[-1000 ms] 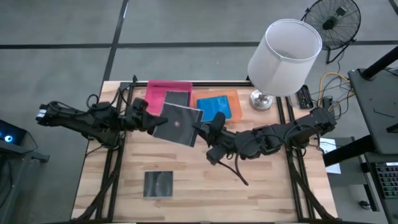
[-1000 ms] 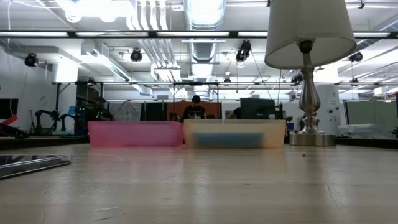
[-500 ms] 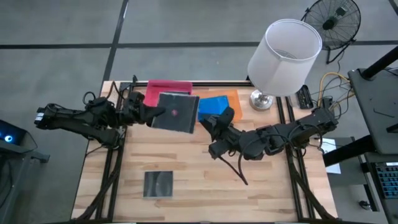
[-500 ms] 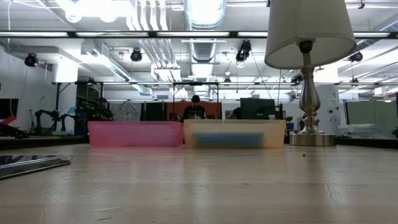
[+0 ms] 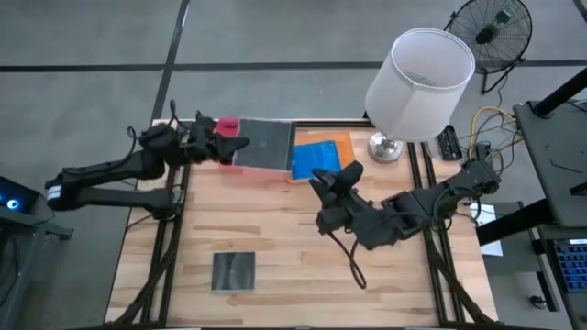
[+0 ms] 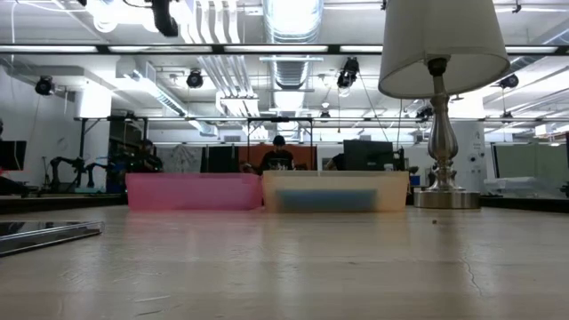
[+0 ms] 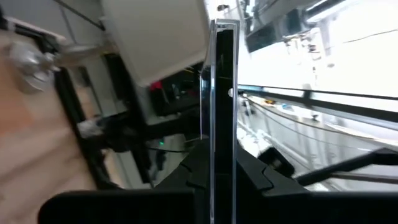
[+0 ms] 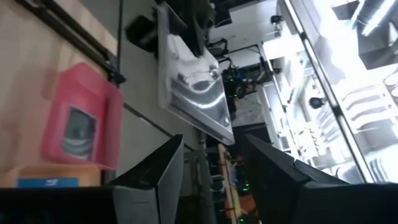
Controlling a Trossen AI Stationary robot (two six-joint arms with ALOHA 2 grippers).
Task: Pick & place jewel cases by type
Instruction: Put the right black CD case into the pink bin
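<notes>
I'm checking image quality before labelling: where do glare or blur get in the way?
Left wrist view: bright overhead light washes out the area beside the dark case, seen edge-on in the left claw. Right wrist view: the held case mirrors the ceiling lights. Low view: the near tabletop is soft, and the case lying at its left edge shows a glossy reflection.

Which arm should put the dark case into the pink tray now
Left. Its gripper is already shut on the dark case, above the pink tray; the right gripper is open, empty.
</notes>
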